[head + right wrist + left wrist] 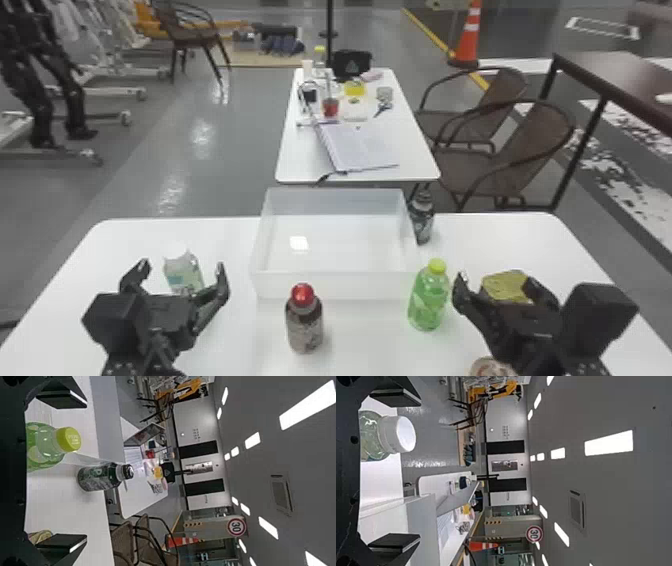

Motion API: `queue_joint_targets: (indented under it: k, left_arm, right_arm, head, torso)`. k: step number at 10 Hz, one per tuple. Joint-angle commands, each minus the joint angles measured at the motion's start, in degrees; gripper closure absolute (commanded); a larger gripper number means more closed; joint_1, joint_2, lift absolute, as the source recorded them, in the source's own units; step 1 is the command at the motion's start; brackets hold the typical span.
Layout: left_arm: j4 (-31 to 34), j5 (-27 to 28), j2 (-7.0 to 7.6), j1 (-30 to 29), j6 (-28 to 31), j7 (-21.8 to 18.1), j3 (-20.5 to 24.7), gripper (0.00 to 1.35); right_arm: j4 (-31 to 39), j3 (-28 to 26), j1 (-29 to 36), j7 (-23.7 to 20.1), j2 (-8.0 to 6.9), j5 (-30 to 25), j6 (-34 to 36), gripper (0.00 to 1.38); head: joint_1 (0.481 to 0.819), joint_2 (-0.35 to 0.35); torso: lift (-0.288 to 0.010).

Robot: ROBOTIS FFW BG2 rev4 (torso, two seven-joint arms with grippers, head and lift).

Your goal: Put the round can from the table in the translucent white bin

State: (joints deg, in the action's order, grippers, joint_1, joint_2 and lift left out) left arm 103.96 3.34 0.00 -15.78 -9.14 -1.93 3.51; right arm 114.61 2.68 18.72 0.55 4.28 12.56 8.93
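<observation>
The round can is at the bottom edge of the head view, its light top partly visible beside the right arm. The translucent white bin stands at the table's middle and holds nothing. My left gripper is open over the table's left part; in the left wrist view, too, the left gripper has its fingers wide apart. On the other side, my right gripper is open, above and beyond the can. Seen from its wrist, the right gripper has nothing clamped between its fingers.
A red-capped bottle stands before the bin, a green bottle at its near right corner, and a dark bottle along its right side. A clear container is by the left gripper, a yellowish item by the right one.
</observation>
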Motion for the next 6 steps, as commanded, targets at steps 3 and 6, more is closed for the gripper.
queue_joint_targets:
  k: [3, 6]
  left_arm:
    - [0.01, 0.00, -0.15, -0.30, 0.09, 0.00, 0.27, 0.11]
    - [0.01, 0.00, -0.15, -0.57, 0.09, 0.00, 0.53, 0.11]
  right_arm:
    - [5.01, -2.15, 5.63, -0.02, 0.47, 0.53, 7.69, 0.13]
    - [2.28, -2.94, 9.50, -3.18, 0.64, -0.43, 4.61, 0.13]
  head:
    - [0.549, 0.000]
    - [0.549, 0.000]
  torso:
    - [-0.100]
    - [-0.100]
